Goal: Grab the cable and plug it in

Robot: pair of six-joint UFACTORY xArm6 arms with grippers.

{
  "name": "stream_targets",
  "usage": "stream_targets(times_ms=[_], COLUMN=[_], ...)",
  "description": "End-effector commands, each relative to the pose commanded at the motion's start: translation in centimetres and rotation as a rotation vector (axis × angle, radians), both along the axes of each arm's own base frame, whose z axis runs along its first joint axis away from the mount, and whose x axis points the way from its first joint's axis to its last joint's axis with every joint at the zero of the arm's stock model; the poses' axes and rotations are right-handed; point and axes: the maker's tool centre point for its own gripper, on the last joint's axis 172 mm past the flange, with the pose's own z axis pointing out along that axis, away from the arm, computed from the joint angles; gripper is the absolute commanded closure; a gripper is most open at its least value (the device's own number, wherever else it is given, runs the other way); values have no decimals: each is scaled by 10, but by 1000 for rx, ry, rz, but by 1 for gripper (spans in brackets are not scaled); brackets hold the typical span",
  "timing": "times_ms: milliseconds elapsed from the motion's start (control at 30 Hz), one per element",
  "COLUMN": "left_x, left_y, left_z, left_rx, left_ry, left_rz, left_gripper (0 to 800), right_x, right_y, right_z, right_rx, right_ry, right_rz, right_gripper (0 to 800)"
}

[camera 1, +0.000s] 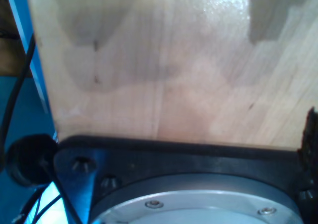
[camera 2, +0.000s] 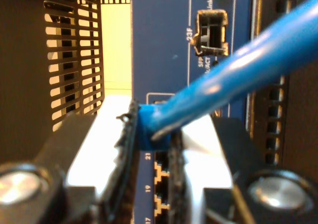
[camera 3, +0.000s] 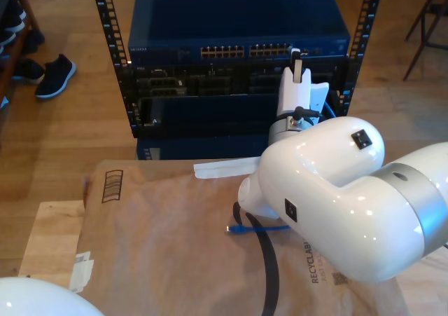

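Cable plug held at the switch face.
My second gripper point(camera 2: 151, 149) is clamped on the plug end of the cable point(camera 2: 233, 80), a light, limp cord with a stiff, fragile plug, just before the switch point(camera 2: 164, 45) ports; my first gripper's jaws I cannot tell.

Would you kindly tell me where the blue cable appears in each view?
First wrist view: a wooden board.
Second wrist view: cable runs diagonally, plug pinched in my second end effector.
Exterior view: its loose end lies on brown paper.
Shared landmark: blue switch.
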Motion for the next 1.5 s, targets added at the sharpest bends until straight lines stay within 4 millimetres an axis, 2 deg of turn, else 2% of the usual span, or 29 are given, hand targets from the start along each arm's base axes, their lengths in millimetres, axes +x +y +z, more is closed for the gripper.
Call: stream_targets(times_ms=[1500], left_x=[0], left_y=[0], left_z=[0], left_rx=[0], left_ry=[0], left_rz=[0], left_gripper=[0], right_x=[5], right_y=[5], right_z=[-3], right_rx=[49], right_ry=[-17], right_rz=[13], right_gripper=[800])
